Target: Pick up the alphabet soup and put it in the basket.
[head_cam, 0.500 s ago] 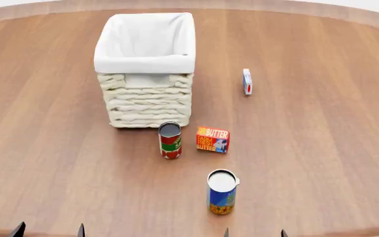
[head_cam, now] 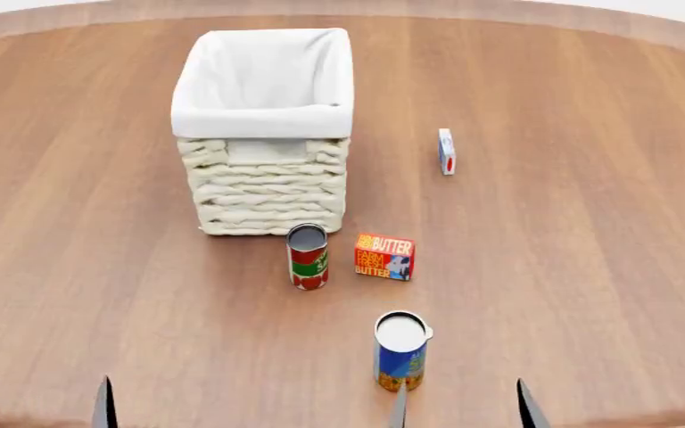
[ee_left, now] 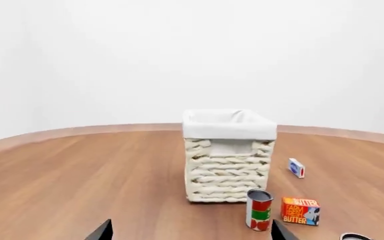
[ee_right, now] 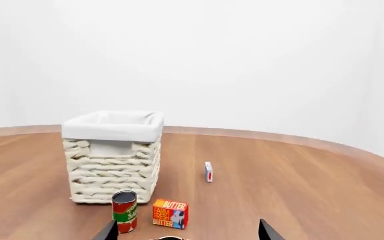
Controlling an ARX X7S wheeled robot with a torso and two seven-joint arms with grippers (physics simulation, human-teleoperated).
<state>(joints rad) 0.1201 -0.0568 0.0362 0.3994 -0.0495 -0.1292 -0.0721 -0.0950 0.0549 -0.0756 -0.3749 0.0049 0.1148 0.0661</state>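
Soup can, the alphabet soup [head_cam: 400,350], stands upright on the near table [head_cam: 581,267], untouched. Right gripper [head_cam: 462,408] open just near of it; left gripper [head_cam: 39,403] open, idle. Advance straight, straddle the label mid-height, avoid tipping. Basket [head_cam: 267,143] far-left, beyond the red-green can [head_cam: 307,256].

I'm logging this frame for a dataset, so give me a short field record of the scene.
surface: round brown wooden table
target: blue-and-yellow soup can, upright, nearest the robot
container: cream wicker basket with white liner, nothing visible inside
other items: red-and-green can; orange butter box; small white box
left gripper: open, holding nothing
right gripper: open, by the soup can
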